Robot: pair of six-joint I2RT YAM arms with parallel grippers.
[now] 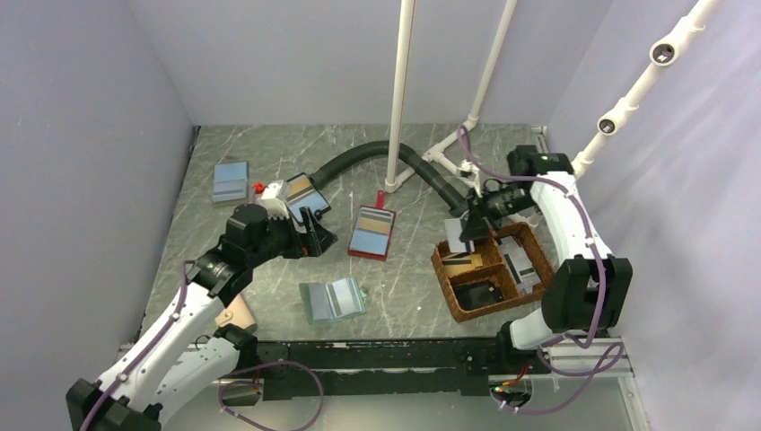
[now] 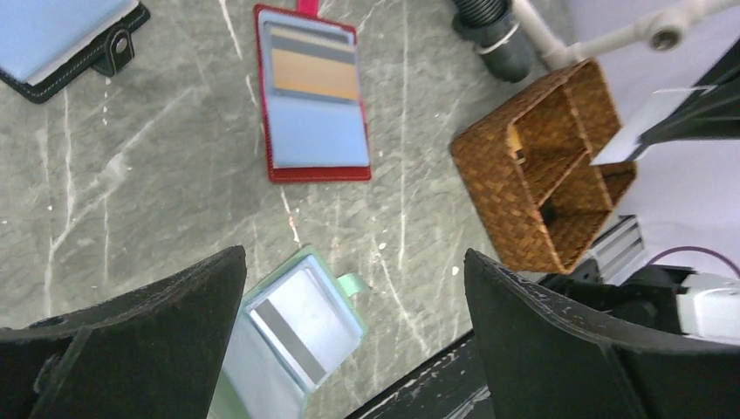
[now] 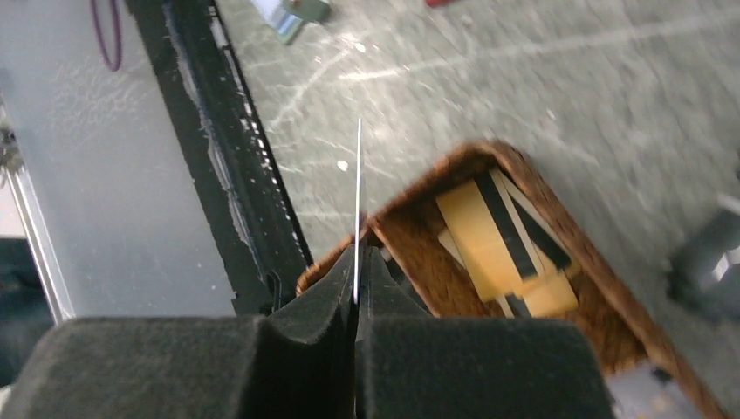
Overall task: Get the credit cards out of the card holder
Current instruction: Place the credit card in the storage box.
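right gripper (image 3: 356, 262) clamped credit card (image 3: 359, 192) edge-up over corner of wicker basket (image 3: 515, 166); left gripper (image 2: 353, 255) gaped, card holder (image 2: 301, 323) just nearward, toward near edge of worktop (image 2: 174, 175).

White arm shells (image 1: 567, 215), black joints (image 1: 583, 292), purple cables (image 1: 588, 235), black wedge-shaped end effector fingers (image 2: 558, 340)

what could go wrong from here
1. The right gripper pinches the card by one edge, above the basket rim: released here, it may fall outside.
2. The left gripper is open, off the card holder: the holder may slide at the next pull.
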